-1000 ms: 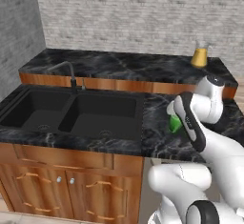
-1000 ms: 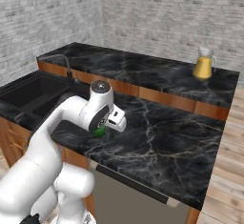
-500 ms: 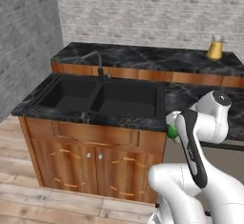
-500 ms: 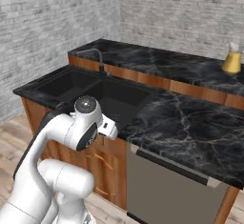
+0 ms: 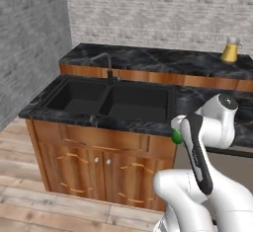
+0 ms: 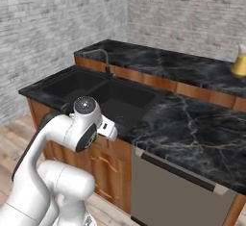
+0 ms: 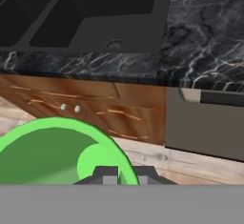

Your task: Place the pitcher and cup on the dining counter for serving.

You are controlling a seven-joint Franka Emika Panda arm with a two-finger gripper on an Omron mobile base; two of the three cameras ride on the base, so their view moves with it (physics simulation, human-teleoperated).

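Note:
The green cup [image 7: 52, 154] fills the lower left of the hand view, with my gripper [image 7: 121, 173] shut on its rim. From the left base, the cup [image 5: 176, 136] peeks out beside my gripper [image 5: 175, 129], held in the air in front of the lower worktop's front edge. The amber-yellow pitcher [image 5: 230, 51] stands upright at the far right end of the dining counter [image 5: 148, 58], far from my hand. The right base view shows the pitcher [image 6: 239, 62] at the right edge on the dining counter [image 6: 158, 59].
A double sink [image 5: 118, 100] with a faucet [image 5: 107, 63] is set in the lower black worktop [image 6: 187, 124]. Wooden cabinet doors [image 5: 99, 167] and a grey dishwasher front [image 6: 178, 186] lie below it. Brick walls close the back and left.
The whole picture has shifted: the base has backed away from the counter and the cabinets and floor have come into view. The cup has stayed in my shut gripper.

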